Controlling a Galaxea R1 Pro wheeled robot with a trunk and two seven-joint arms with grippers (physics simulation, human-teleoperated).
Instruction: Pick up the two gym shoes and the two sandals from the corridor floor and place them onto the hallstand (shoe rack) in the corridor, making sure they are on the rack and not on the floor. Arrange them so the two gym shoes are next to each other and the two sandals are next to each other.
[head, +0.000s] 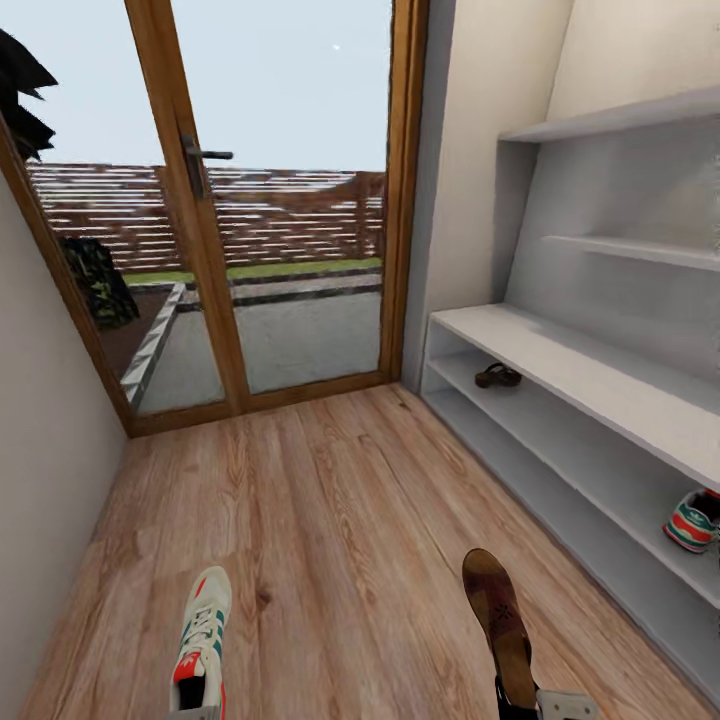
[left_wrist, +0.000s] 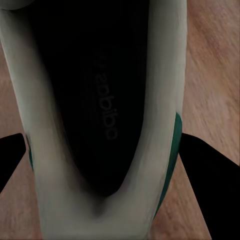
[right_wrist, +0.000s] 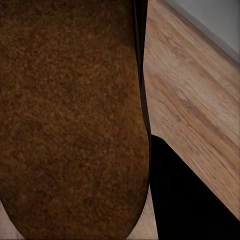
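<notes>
Nearest the camera, a white gym shoe with green stripes and a red-orange heel (head: 203, 640) was held up by the left claw (head: 196, 712), and a dark brown leather sandal with a tan sole (head: 499, 625) was held up by the right claw (head: 545, 706). Both claws were clamped on the back ends of the shoes, so the toes pointed forward, ready to slide onto a shelf. In the left wrist view, the dark fingers (left_wrist: 207, 180) sat on each side of the gym shoe (left_wrist: 100, 120). In the right wrist view, the sandal's brown insole (right_wrist: 70, 120) was very close, with a dark finger (right_wrist: 185, 200) beside it. The light brown wood floor (head: 340, 520) below had no shoes left on it. The wide pale grey shoe rack (head: 560, 370) stood along the right wall. The other brown sandal (head: 497, 376) lay on its upper low shelf at the far end, and the other gym shoe (head: 693, 521) sat on a low shelf at the near end. I think each held shoe needed to go next to its partner.
</notes>
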